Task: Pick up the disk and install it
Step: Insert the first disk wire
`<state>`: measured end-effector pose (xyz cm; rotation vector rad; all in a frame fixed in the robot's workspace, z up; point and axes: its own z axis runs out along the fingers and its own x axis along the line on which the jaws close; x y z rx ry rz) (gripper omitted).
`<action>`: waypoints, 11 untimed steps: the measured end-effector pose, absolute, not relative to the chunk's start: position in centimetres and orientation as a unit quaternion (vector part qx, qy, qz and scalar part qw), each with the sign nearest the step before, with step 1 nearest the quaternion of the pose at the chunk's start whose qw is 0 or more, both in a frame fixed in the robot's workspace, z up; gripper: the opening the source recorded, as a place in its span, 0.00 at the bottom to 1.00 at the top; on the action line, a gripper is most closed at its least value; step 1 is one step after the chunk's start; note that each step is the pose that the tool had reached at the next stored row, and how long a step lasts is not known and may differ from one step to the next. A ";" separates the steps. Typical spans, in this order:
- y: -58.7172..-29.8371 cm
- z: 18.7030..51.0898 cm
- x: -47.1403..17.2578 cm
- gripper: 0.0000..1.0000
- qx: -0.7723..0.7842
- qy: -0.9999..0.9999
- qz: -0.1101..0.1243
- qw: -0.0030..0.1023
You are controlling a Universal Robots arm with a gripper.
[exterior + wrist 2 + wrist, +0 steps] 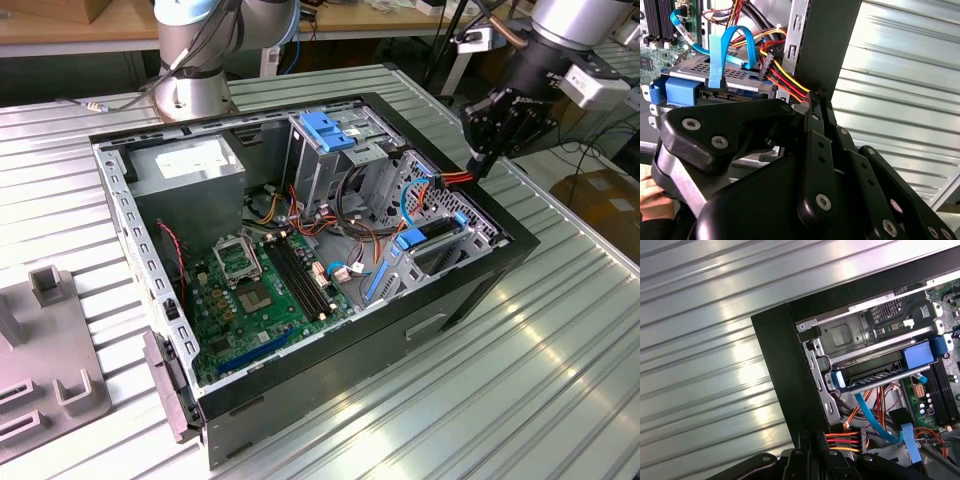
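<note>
The gripper (484, 168) is held at the case (782, 355) wall, and its jaws appear pinched on the wires (785, 82). The disk (875, 374) is seated in its bay just beyond the jaws, inside the case. The plug (766, 64) is close to the disk's rear, but whether it is seated cannot be told. If the wires are pulled or twisted hard, the plug could be jammed crooked, or the wires snagged on the metal edge beside the jaws.

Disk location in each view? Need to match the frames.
Exterior view: disk inside the case, at its corner toward the exterior view's right.
Second wrist view: disk behind the looped blue cable.
First wrist view: disk beside the case's black corner.
Shared landmark: red-yellow power wires.
</note>
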<state>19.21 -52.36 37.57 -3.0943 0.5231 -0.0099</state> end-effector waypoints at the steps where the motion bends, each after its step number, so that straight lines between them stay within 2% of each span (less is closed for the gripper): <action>1: -52.4 37.6 19.2 0.16 -0.985 0.172 -0.003 0.002; 11: -52.4 37.6 18.8 0.16 -0.982 0.189 -0.003 0.002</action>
